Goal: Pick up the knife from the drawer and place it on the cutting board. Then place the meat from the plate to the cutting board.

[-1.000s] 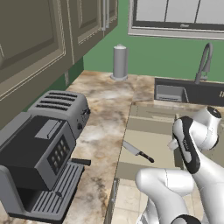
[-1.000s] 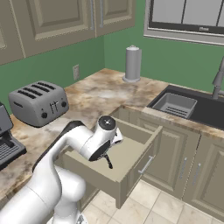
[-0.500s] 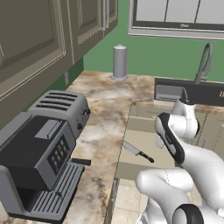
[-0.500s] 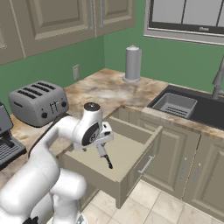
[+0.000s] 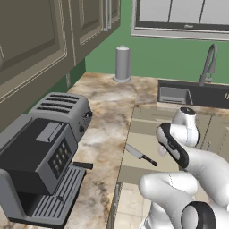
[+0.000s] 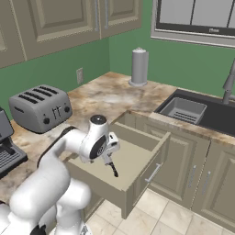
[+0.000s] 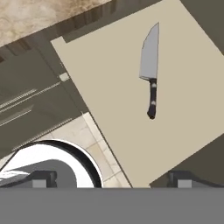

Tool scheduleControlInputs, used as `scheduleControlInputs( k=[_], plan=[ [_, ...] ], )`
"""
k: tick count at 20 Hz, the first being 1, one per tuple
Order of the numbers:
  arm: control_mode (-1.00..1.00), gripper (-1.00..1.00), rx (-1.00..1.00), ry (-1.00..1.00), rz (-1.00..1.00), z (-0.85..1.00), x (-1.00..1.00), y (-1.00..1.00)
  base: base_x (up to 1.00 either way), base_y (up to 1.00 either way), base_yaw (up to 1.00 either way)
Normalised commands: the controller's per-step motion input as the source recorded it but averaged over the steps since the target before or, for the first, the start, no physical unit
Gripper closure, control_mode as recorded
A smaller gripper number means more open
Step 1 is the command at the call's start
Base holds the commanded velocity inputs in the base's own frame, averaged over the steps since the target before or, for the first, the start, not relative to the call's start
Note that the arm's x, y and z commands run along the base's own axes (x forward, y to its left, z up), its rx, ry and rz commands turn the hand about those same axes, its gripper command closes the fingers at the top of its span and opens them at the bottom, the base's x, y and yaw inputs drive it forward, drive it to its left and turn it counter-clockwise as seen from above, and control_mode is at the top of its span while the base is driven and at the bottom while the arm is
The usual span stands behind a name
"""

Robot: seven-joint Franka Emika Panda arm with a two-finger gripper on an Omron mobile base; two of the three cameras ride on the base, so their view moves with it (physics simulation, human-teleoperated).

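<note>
Your counter (image 5: 107,116) carries the coffee machine (image 5: 38,172) and toaster (image 5: 62,112) along its left edge. The drawer (image 6: 133,158) stands pulled out, with only the knife (image 7: 150,70) lying flat on its tan floor. Your gripper (image 7: 109,179) hangs above the drawer, fingers spread wide, holding nothing.

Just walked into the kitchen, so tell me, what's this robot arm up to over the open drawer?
The arm is reaching over the open drawer, where the knife lies flat on the tan bottom, blade and black handle both clear. The gripper hangs above it with jaws wide open, holding nothing, so the knife has not been picked up yet. A toaster and a paper towel roll stand on the counter.
</note>
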Motion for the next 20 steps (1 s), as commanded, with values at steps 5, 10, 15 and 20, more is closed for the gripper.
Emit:
scheduleControlInputs(
  k=[5,10,15,20],
  plan=[
    [-1.0,-1.0,-0.07,-0.14,0.0,-0.27,0.38,0.0,0.0,0.0,0.0],
    [-1.0,-1.0,-0.08,-0.07,0.0,-0.34,0.54,0.0,0.0,0.0,0.0],
    [-1.0,-1.0,0.0,0.0,0.0,-0.23,0.39,0.0,0.0,0.0,0.0],
    [-1.0,-1.0,0.0,0.01,0.0,-0.31,0.1,0.0,0.0,0.0,0.0]
  ],
)
